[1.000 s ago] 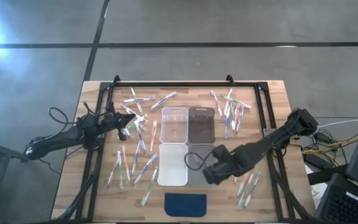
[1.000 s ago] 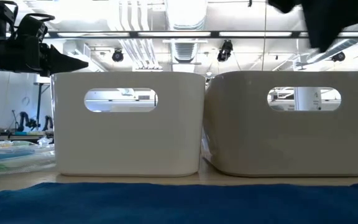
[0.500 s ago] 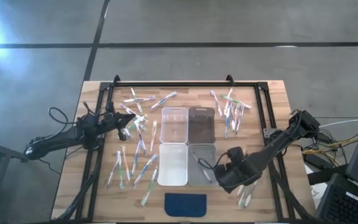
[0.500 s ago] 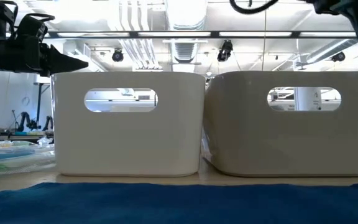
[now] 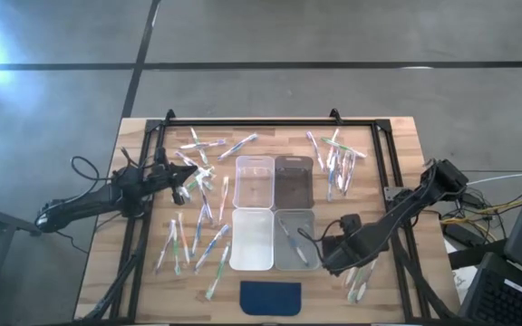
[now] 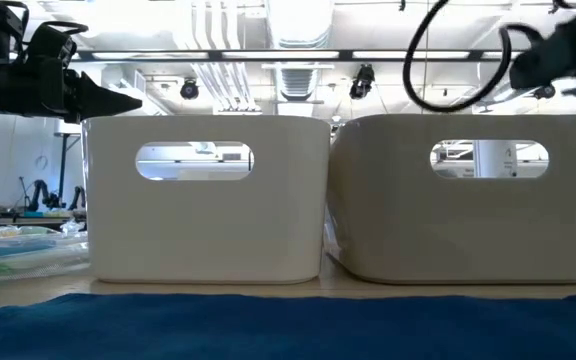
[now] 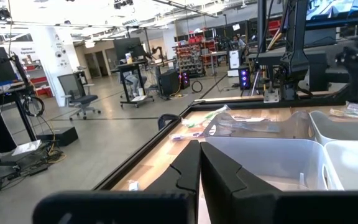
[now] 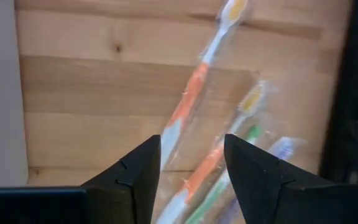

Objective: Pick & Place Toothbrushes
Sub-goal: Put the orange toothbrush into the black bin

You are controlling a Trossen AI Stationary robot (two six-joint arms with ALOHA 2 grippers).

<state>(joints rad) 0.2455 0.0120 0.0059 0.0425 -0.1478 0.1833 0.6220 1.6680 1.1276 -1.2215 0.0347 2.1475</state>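
Right gripper (image 8: 187, 163), jaws spread and empty, hangs over the toothbrushes (image 8: 194, 93) at the table's 4 o'clock. I'd drop straight down, straddling just the orange one. Left gripper (image 7: 199, 167) waits clenched at 9 o'clock.

— Where are the toothbrushes (image 5: 193, 237) lying?

— Most lie loose on the wooden table. A big scattered group is at the left, pointing in many directions. A smaller bunch (image 5: 336, 163) lies at the far right, and a few (image 5: 359, 275) at the near right.

— How do they look?

— Thin, whitish sticks with green, blue or pink parts. In the right wrist view the near-right ones (image 8: 199, 93) are in clear wrappers, with orange, green and violet handles, lying flat side by side.

— Is any in a bin?

— Yes, one (image 5: 287, 239) lies slanted in the near right bin.
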